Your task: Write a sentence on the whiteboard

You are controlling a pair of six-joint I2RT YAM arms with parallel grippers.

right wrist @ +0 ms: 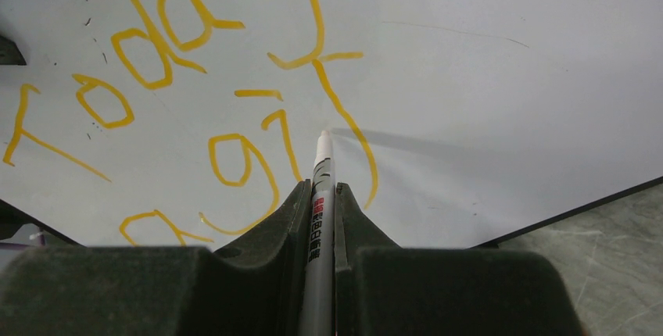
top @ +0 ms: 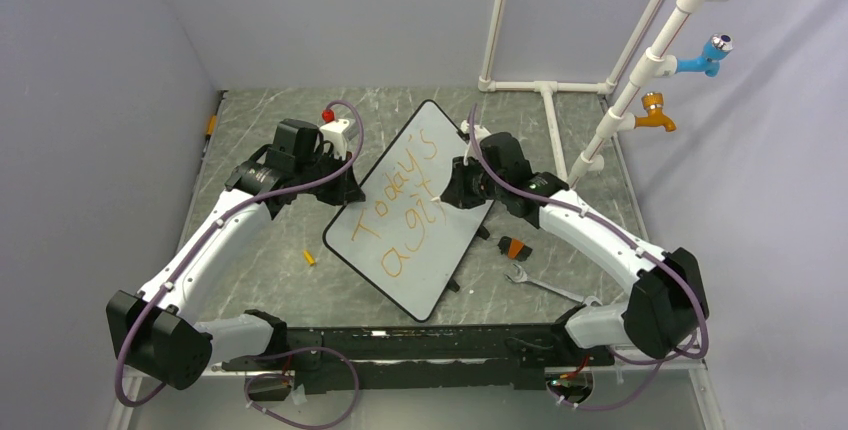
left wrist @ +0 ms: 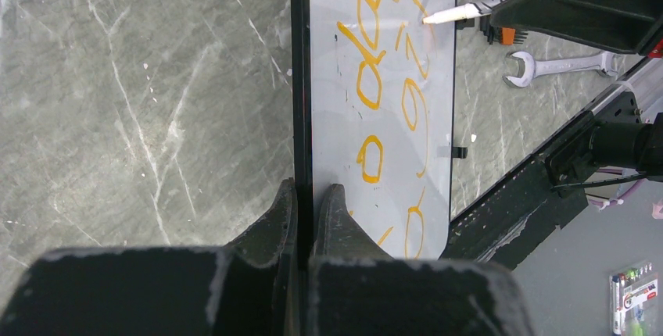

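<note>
The whiteboard [top: 430,260] lies tilted across the middle of the table, its orange sentence [top: 405,205] reading "Today's a gi" and a part-drawn letter in two lines. My left gripper [top: 345,190] is shut on the board's black rim at its left edge; the left wrist view shows the jaws [left wrist: 311,189] pinching that rim beside the white surface [left wrist: 332,94]. My right gripper [top: 455,190] is shut on a white marker [right wrist: 322,156]. The marker's tip rests on the board [right wrist: 485,101] next to the part-drawn letter. That tip [left wrist: 449,14] also shows in the left wrist view.
A steel wrench [top: 540,285] and a small orange-and-black piece [top: 515,247] lie right of the board. An orange cap [top: 310,257] lies on the table to its left. A white pipe frame [top: 545,90] with blue [top: 708,55] and orange [top: 655,115] taps stands at the back right.
</note>
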